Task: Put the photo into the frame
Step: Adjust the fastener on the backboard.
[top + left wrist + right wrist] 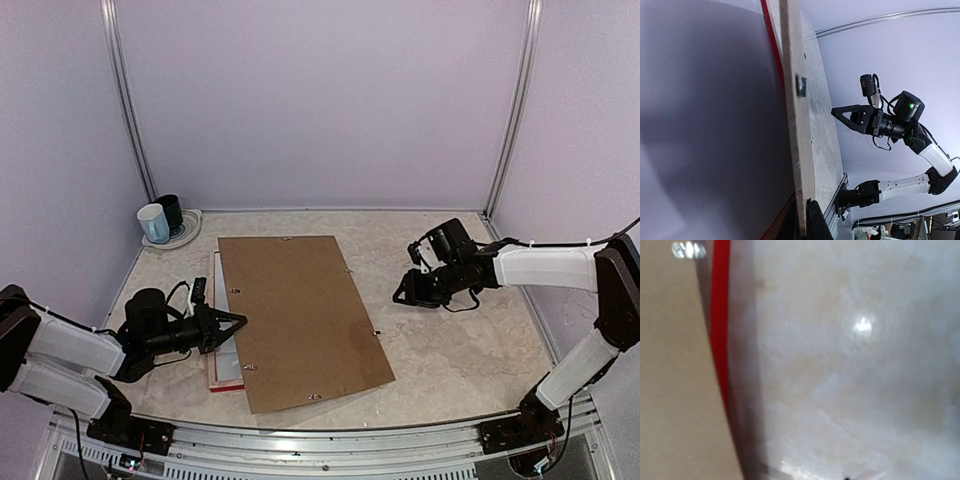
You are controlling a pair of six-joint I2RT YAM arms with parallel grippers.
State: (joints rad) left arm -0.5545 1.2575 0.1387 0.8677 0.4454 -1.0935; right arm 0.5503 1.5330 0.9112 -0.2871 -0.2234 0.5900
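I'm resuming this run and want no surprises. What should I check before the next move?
1. Photo in view: not ok; no view shows it.
2. Backing board off the frame: not ok; it is held skewed over it.
3. Left gripper holding the board's left edge: ok.
4. Right gripper clear of the board: ok; apart from it, part open, empty.
5. Mugs out of the way: ok; far left corner.

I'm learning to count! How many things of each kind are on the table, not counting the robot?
Mugs: 2, the pale mug and the dark mug
Plate: 1
Brown board: 1
Red frame: 1
Total: 5
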